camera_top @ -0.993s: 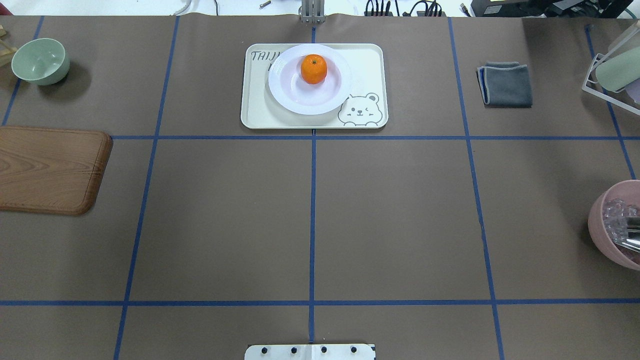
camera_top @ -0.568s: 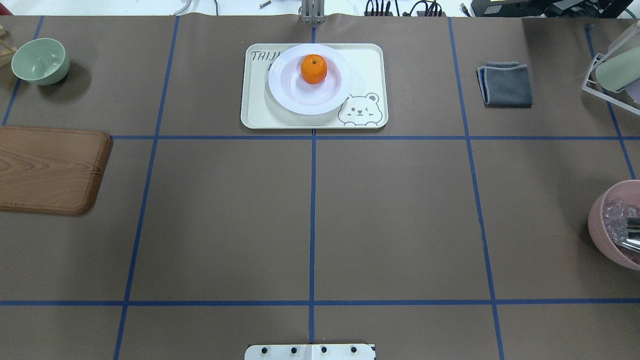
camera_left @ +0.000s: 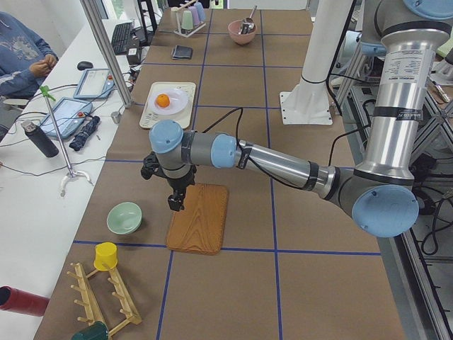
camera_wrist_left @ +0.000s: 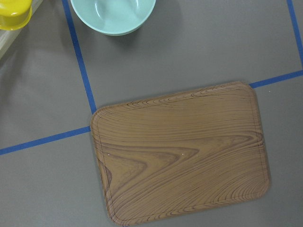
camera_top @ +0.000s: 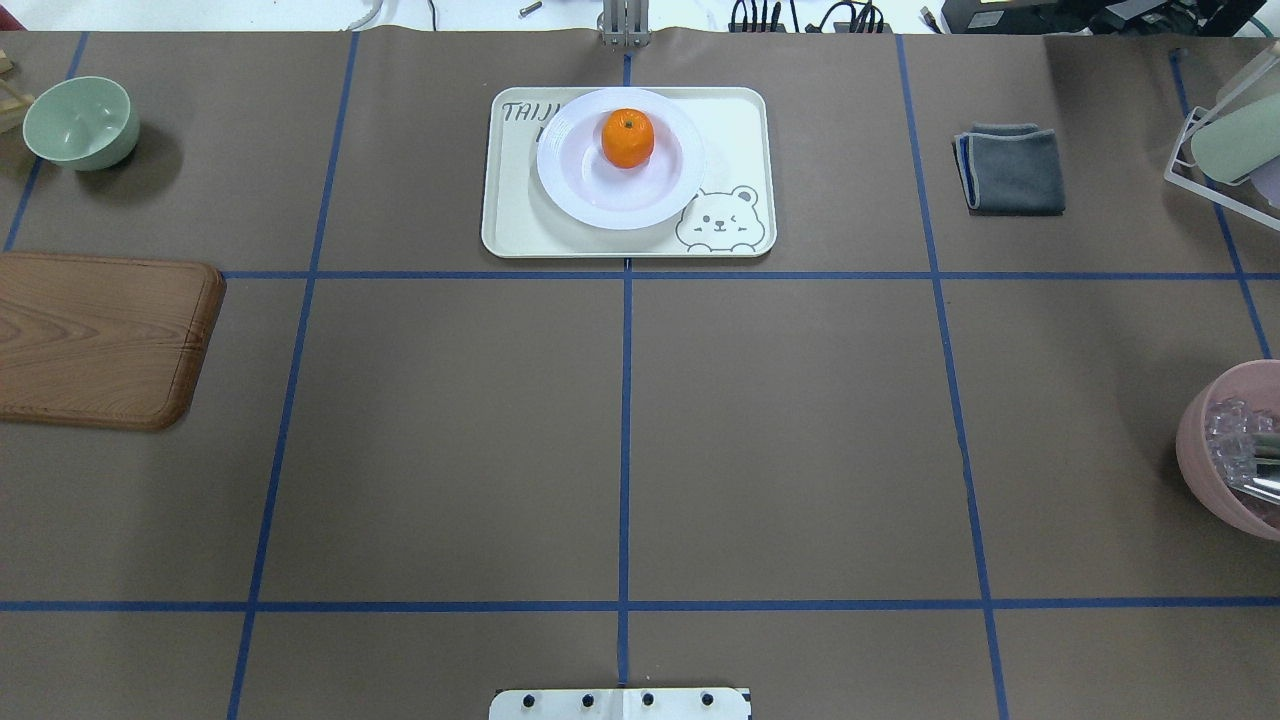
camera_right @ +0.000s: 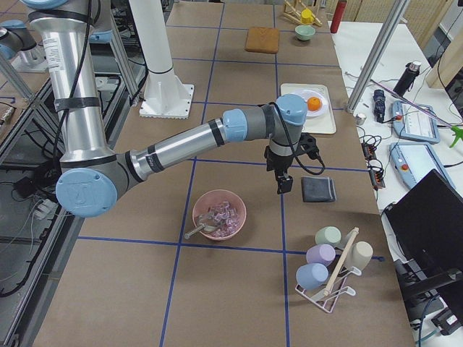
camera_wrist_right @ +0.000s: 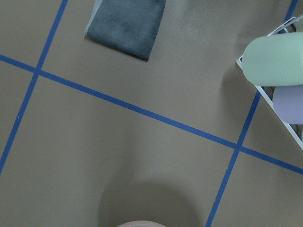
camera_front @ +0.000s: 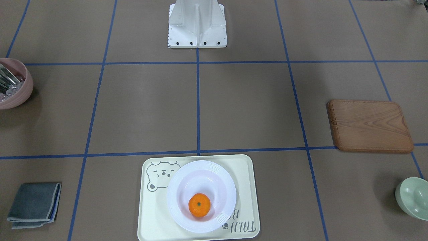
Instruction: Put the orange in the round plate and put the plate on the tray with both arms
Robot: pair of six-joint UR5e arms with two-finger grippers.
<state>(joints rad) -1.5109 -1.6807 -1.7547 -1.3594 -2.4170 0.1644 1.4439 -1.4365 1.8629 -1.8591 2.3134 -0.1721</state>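
Note:
The orange point(camera_top: 627, 138) lies in the white round plate point(camera_top: 572, 192), toward its far side. That plate rests on the cream bear tray point(camera_top: 733, 128) at the table's far middle. From the front, the orange point(camera_front: 199, 205) sits in the plate point(camera_front: 178, 214) on the tray point(camera_front: 152, 217). My left gripper point(camera_left: 175, 202) hangs over the wooden board's edge, far from the tray; it is open. My right gripper point(camera_right: 283, 186) hovers beside the grey cloth; it is open. Neither wrist view shows any fingers.
A wooden board point(camera_top: 95, 335) and a pale green bowl point(camera_top: 80, 122) are on the left. On the right are a folded grey cloth point(camera_top: 1012, 168), a pink bowl point(camera_top: 1225, 455) with clear bits, and a cup rack point(camera_top: 1225, 150). The robot base point(camera_front: 197, 25) stands at the near middle.

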